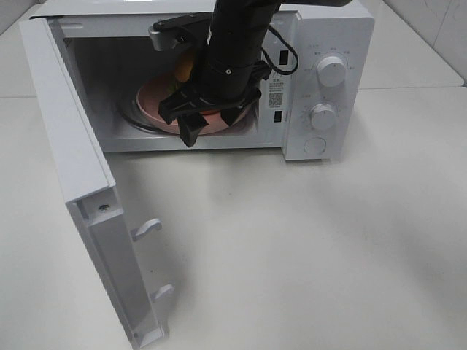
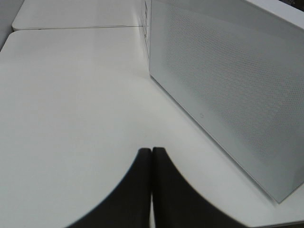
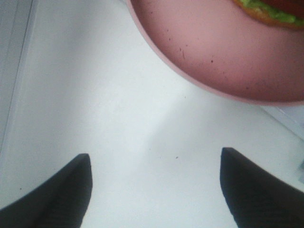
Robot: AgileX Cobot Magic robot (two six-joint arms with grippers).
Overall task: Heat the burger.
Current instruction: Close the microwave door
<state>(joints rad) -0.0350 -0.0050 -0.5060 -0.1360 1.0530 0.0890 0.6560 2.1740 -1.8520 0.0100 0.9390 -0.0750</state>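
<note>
Exterior high view: a white microwave (image 1: pixel 321 80) stands on the pale table (image 1: pixel 306 255), its door (image 1: pixel 73 146) swung wide open to the left. The right arm reaches down into the mouth of the cavity, and the right gripper (image 1: pixel 211 120) hangs just in front of a pink plate (image 1: pixel 157 98) that lies inside. The burger (image 1: pixel 184 67) sits on that plate within the oven — only a sliver of golden bun shows behind the arm. From the right wrist, the gripper's fingers (image 3: pixel 61 194) stand wide apart with nothing between them; the plate's speckled rim lies just ahead, and the burger's green lettuce edge shows beyond it. From the left wrist, the left gripper (image 2: pixel 151 190) hovers over the table beside the door's dotted outer face — its fingers are pressed together, holding nothing.
</note>
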